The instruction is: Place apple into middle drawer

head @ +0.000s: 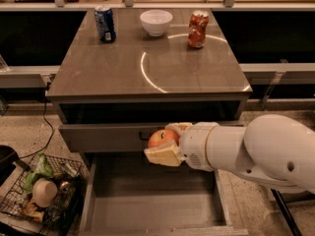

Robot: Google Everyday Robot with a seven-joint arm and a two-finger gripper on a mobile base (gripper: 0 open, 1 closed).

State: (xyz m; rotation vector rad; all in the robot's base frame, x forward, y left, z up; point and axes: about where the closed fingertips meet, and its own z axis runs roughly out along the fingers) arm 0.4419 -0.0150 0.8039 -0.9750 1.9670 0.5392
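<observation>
Jaws clamped around the apple [160,136]; gripper [162,142] hangs above the open middle drawer [147,206], towards its back. Lower close to the floor before you release, so it won't roll

Brown table [147,73] carries blue can [105,23], white bowl [156,22] and red-orange soda can [198,29] along back edge. Wire basket [15,205] of clutter on floor, lower left. Gripper [165,142] just before grey drawer front [98,136].

Glossy white rounded arm [256,154] ending in cream claw [165,141]
</observation>
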